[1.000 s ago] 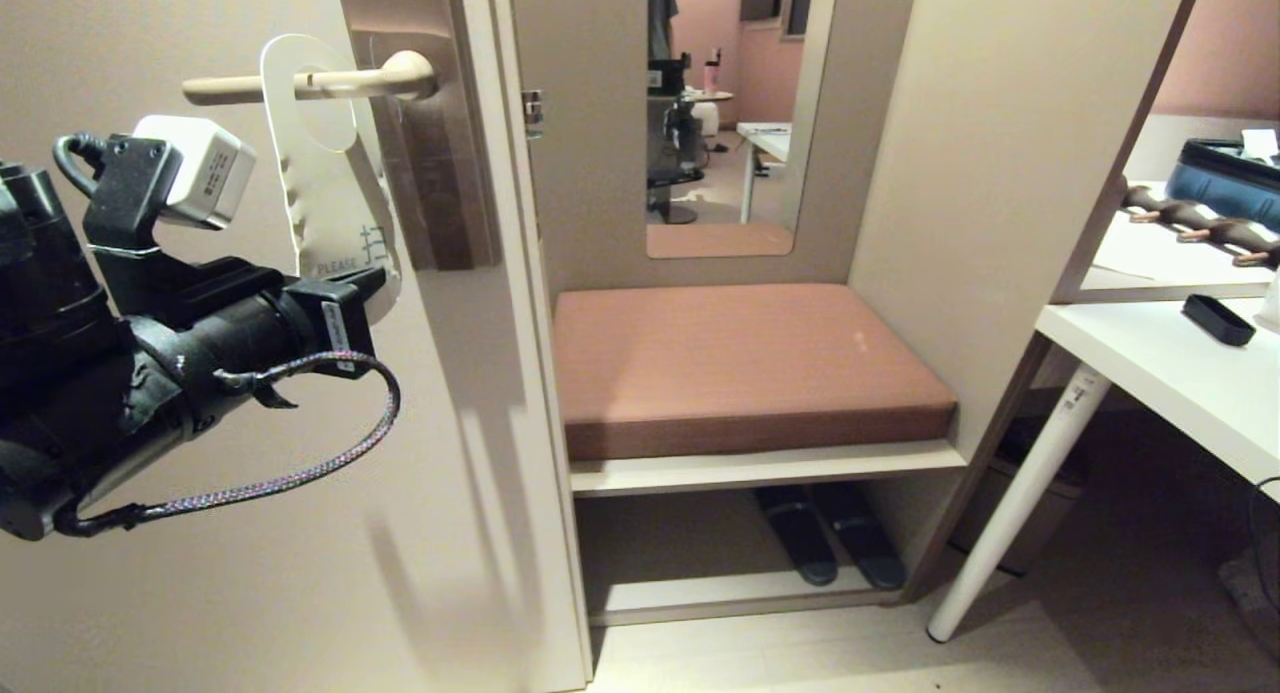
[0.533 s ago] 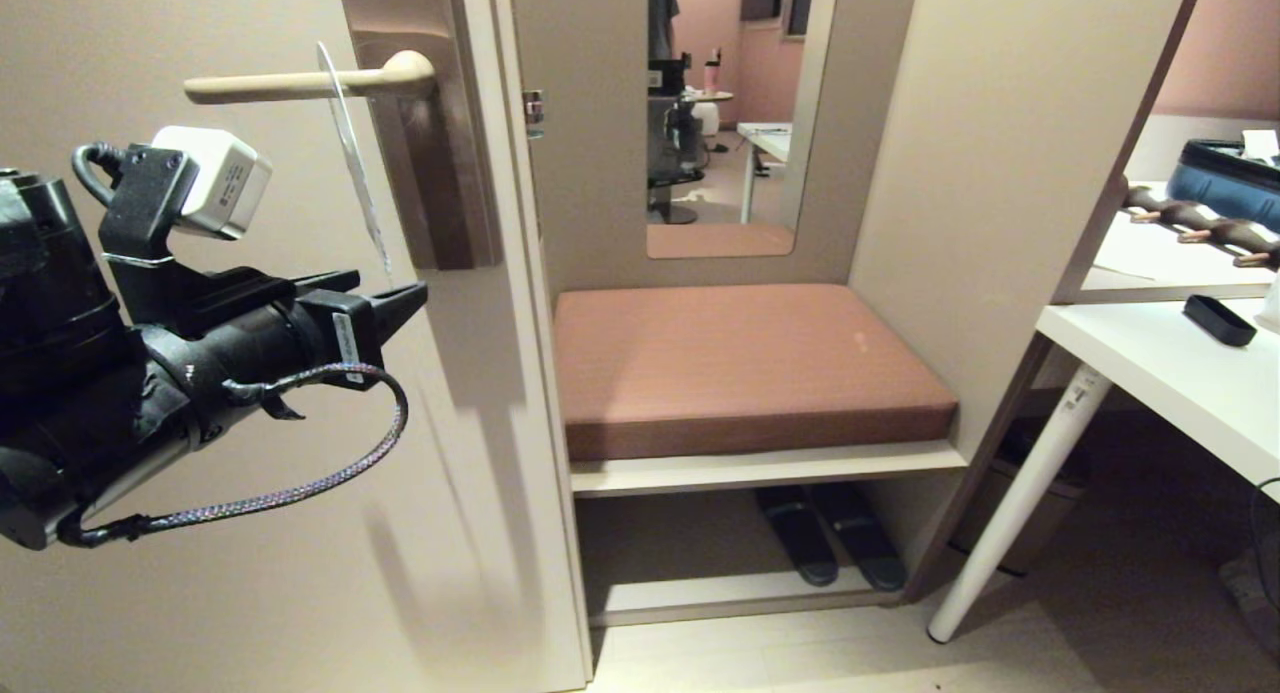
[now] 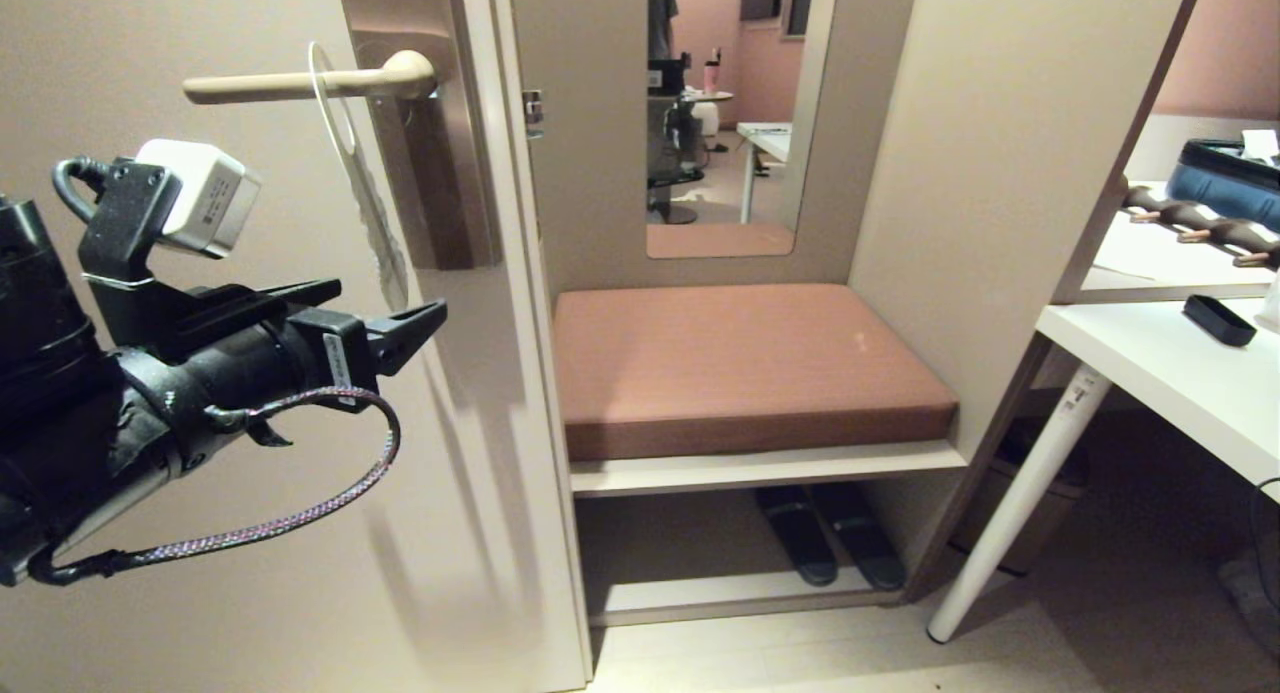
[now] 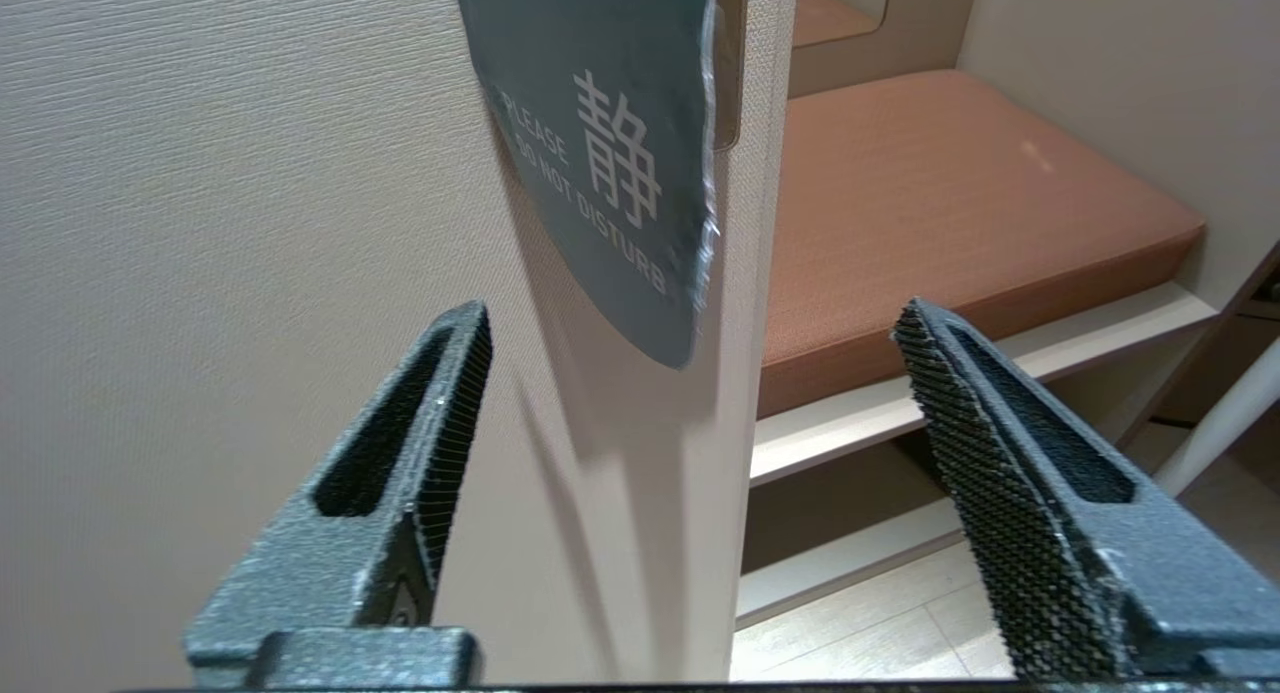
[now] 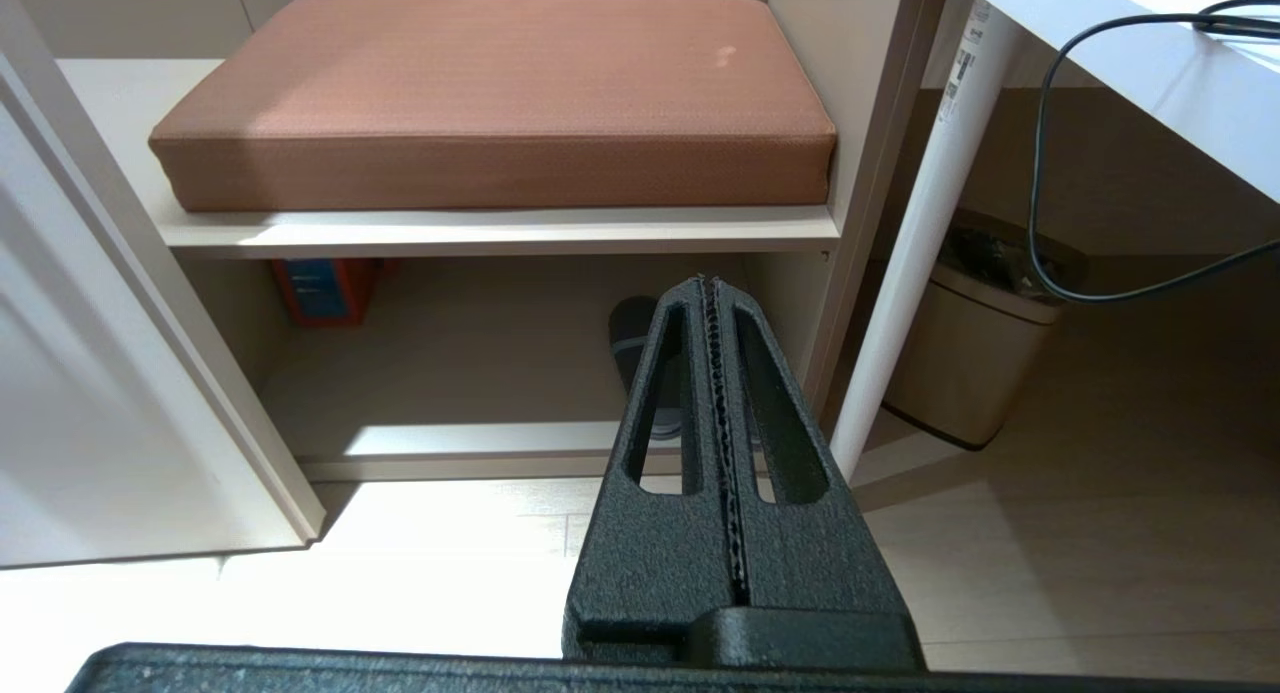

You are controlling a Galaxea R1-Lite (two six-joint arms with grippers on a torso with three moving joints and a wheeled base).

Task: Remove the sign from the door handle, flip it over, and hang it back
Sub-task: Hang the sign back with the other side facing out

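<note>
1. Door [image 3: 230, 573]: fills the 9 o'clock half of the head view, with a cushioned bench [image 3: 740, 363] in the niche at 3 o'clock of it.
2. Left gripper [image 3: 388, 300]: level in front of the door, at 6 o'clock of the sign's lower end. Jaws spread wide, one on each side of that end, pressing on nothing and holding nothing.
3. Right gripper [image 5: 712, 283]: parked low, out of the head view, aimed at the shelf under the bench. Fingers pressed fully together, nothing between them.
4. Sign [image 3: 370, 213]: threaded by its round hole on the lever and hanging down toward 6 o'clock, free of both grippers. Nearly edge-on in the head view, so not lying flat against the door. Blue-grey "PLEASE DO NOT DISTURB" face turned toward the left wrist camera.
5. Door handle [image 3: 290, 85]: at 10 o'clock in the head view, lever pointing to 9 o'clock, carrying the sign near its middle.
6. Progress, as a judgement: hanging done, since the sign is carried by the lever alone. Not possible to tell yet which face will show once the card lies flat. Probably left: draw the left arm away without knocking the card, and check the face.
</note>
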